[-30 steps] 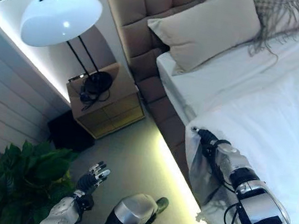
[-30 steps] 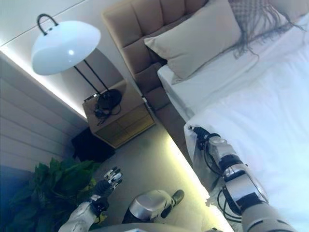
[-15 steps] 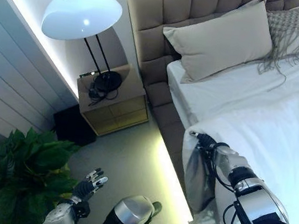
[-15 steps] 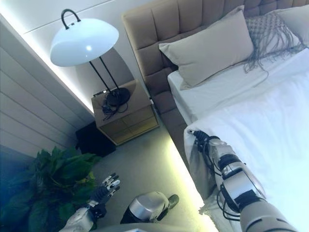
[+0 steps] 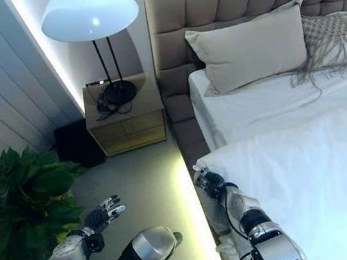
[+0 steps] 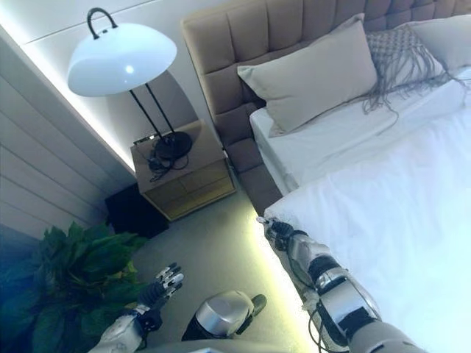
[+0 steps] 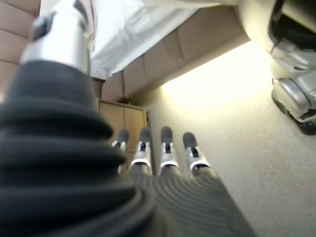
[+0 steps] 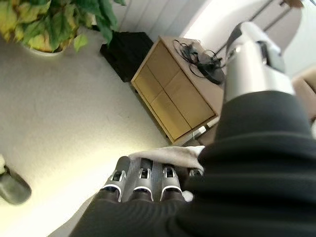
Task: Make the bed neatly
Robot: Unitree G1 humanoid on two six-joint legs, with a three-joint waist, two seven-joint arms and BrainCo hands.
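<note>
Right wrist view showed the right hand (image 8: 148,180) with fingers open, at the corner of the white duvet (image 5: 298,160) at the bed's near side edge, beside the upholstered bed frame (image 5: 188,142). Left hand (image 5: 102,211) hung with fingers straight and spread over bare carpet (image 5: 147,178), between the plant (image 5: 16,192) and bed. The nightstand (image 5: 123,120) stood against the headboard (image 5: 196,17).

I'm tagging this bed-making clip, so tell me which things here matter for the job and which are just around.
Part of the job:
white duvet, its corner by the open right robot hand
beige pillow
fringed cushion
bed sheet

Just around:
lamp
nightstand
potted plant
left robot hand, open and idle above the floor
</note>
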